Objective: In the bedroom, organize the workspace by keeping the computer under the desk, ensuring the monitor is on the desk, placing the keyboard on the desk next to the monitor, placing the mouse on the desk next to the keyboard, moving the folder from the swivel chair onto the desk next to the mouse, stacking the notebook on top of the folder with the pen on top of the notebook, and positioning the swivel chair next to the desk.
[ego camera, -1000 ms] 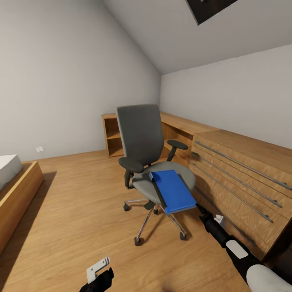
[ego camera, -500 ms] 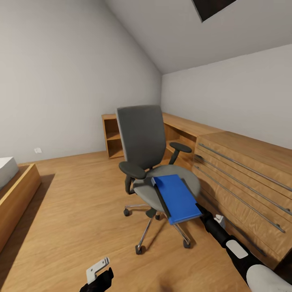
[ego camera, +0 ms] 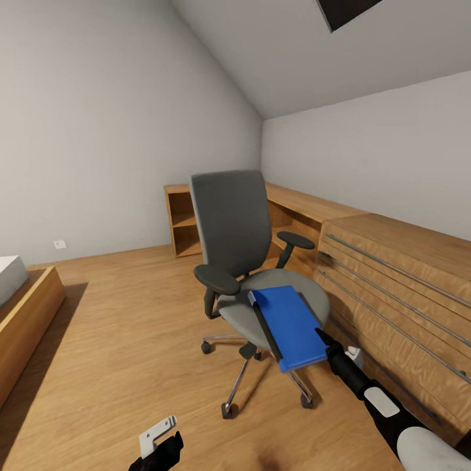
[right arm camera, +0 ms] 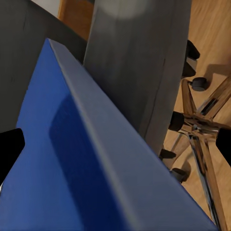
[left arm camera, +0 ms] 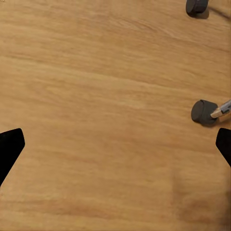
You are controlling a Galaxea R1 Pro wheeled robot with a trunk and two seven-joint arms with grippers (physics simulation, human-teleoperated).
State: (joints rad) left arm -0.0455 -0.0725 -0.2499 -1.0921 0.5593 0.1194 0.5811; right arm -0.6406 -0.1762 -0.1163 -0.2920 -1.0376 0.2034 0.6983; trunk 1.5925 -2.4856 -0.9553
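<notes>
Open wooden shelf unit (ego camera: 182,219) against the far wall: its compartments look bare. Light wooden drawer unit (ego camera: 399,297) along the right wall, drawers closed behind long bar handles; contents hidden.

Count: one swivel chair (ego camera: 252,275), grey, two round black armrests, chrome star base. One folder (ego camera: 289,322), bright blue, lying flat on the chair seat, its near end overhanging the seat's front edge. A dark strip runs along the folder's left long edge; cannot tell what it is. Two casters seen from the left wrist, on the floor.

Right gripper (ego camera: 324,338): its tip meets the folder's near right corner in the head view. From the right wrist, the folder (right arm camera: 91,168) fills only the left part of the space between the two dark fingertips (right arm camera: 9,147), which stand wide apart at the picture's edges. Whether they press on the folder, I cannot tell. Beyond it, the grey seat and the chrome base (right arm camera: 199,132).

Left gripper (left arm camera: 115,149): fingers spread, nothing between them, pointed at bare floor (left arm camera: 96,96) near a caster (left arm camera: 203,112). In the head view it sits low, at the bottom edge, well apart from the chair.

Room: bedroom, grey walls, sloped ceiling, a skylight (ego camera: 350,10) at top right. Light wood floor (ego camera: 124,353). Wooden bed frame (ego camera: 26,320) with white bedding at the left edge. Small white wall socket (ego camera: 59,244) low on the far wall.
</notes>
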